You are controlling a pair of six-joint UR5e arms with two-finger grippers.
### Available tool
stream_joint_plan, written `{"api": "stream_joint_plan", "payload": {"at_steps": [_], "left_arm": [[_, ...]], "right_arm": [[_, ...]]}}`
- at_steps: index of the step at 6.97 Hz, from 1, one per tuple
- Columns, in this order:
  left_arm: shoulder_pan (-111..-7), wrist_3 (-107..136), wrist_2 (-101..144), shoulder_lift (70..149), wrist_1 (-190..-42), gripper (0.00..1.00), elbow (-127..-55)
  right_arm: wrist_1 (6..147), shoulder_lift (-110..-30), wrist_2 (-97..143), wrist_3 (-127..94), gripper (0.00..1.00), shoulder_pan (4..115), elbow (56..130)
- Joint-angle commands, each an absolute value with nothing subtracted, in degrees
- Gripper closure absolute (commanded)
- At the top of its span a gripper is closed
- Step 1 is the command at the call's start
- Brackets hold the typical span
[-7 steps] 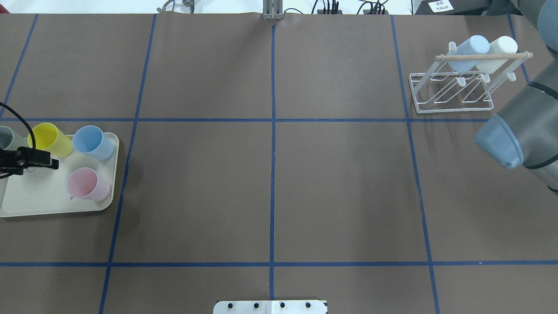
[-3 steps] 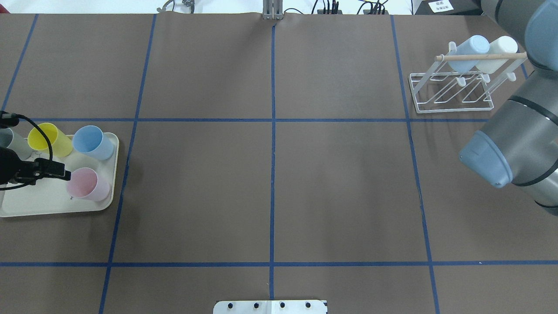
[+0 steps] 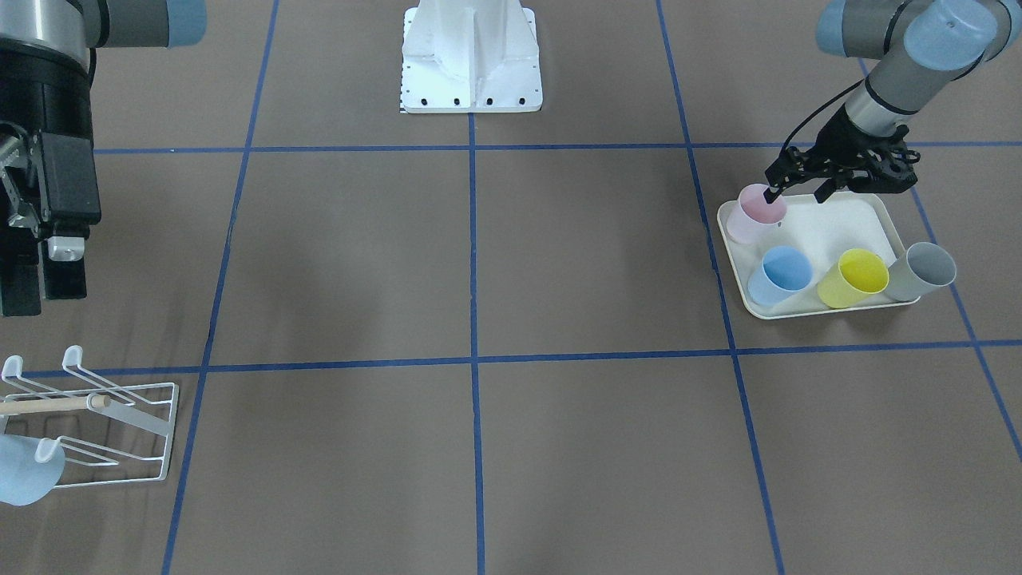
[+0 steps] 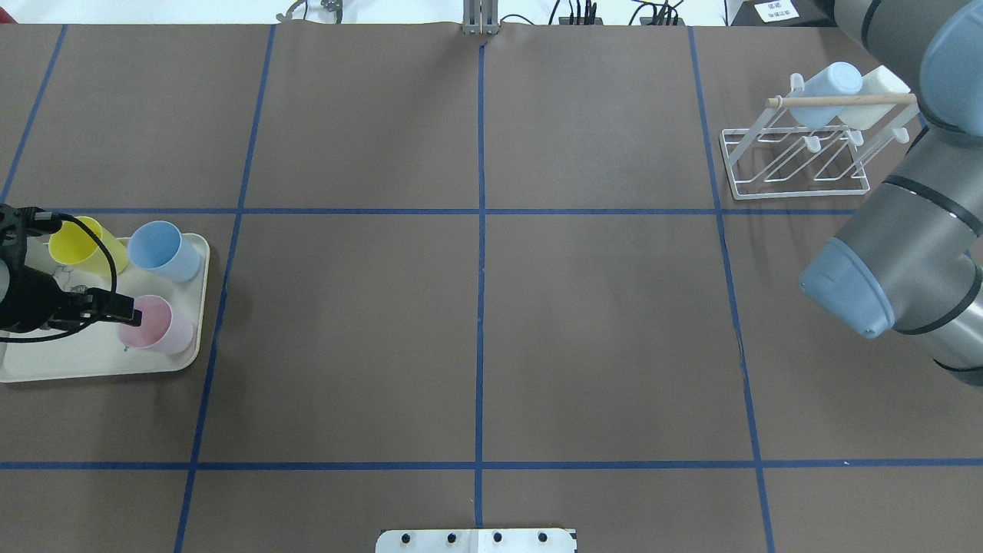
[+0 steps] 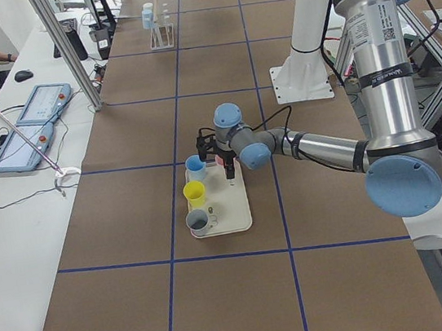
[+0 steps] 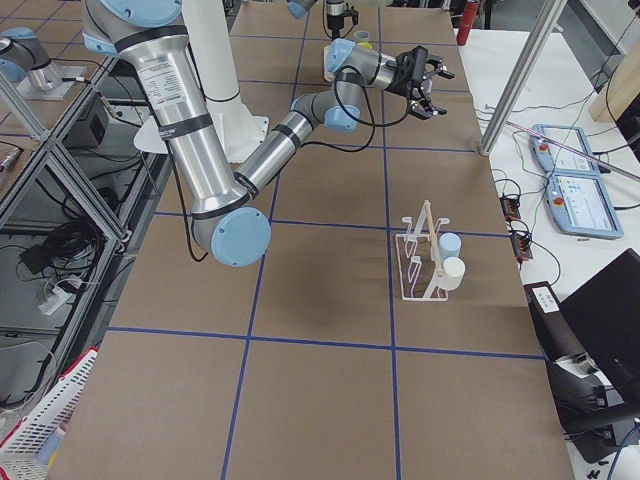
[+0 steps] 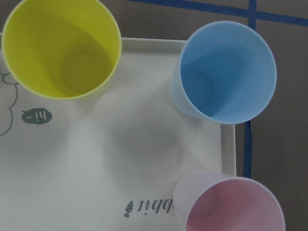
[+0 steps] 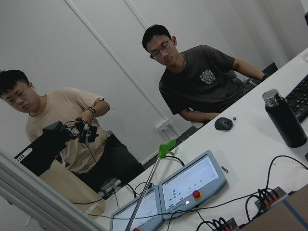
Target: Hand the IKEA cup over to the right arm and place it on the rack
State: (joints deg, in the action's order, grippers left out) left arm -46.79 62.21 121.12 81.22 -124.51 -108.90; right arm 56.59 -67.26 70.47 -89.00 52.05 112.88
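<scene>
A pink cup (image 4: 157,324) stands upright at the near right corner of the cream tray (image 4: 77,361), and it shows in the front view (image 3: 754,216) and the left wrist view (image 7: 236,207). My left gripper (image 3: 796,194) is open and points down, with one finger over the pink cup's mouth and the other outside its rim over the tray. The white wire rack (image 4: 799,192) with a wooden dowel stands at the far right. My right gripper (image 3: 40,303) hangs high in the air near the rack (image 3: 170,431). It looks open and empty.
Yellow (image 4: 77,244) and blue (image 4: 161,250) cups stand on the tray, with a grey cup (image 3: 926,271) beside them. A light-blue cup (image 4: 825,92) and a white cup (image 4: 875,96) hang on the rack. The right arm's elbow (image 4: 883,269) looms at the right edge.
My left gripper has moved from beside the yellow cup toward the near side, onto the pink cup's rim. The right arm's elbow has swung further into view.
</scene>
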Motion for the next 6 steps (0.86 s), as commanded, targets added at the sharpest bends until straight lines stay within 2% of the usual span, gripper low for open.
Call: {"api": "stream_joint_plan", "payload": {"at_steps": [1, 2, 3, 4, 5, 6], "left_arm": [[-46.5, 62.1, 120.9, 82.3, -123.6, 0.17, -108.1], [-46.2, 62.1, 120.9, 82.4, -123.6, 0.28, -107.8], [-46.1, 62.2, 121.0, 82.4, -123.6, 0.47, -107.8], [-46.0, 62.2, 121.1, 82.4, -123.6, 0.71, -107.8], [-45.8, 62.2, 121.1, 82.4, -123.5, 0.81, -107.8], [-44.7, 62.2, 121.0, 82.6, -123.5, 0.84, -107.8]], "right_arm": [[56.2, -67.2, 70.6, -89.1, 0.0, 51.9, 112.9], [56.1, -67.2, 70.6, -89.1, 0.0, 51.7, 112.9], [56.0, -67.2, 70.6, -89.1, 0.0, 51.4, 112.9], [56.0, -67.2, 70.6, -89.1, 0.0, 51.1, 112.9], [56.0, -67.2, 70.6, -89.1, 0.0, 50.9, 113.0], [55.9, -67.2, 70.6, -89.1, 0.0, 50.7, 113.0]]}}
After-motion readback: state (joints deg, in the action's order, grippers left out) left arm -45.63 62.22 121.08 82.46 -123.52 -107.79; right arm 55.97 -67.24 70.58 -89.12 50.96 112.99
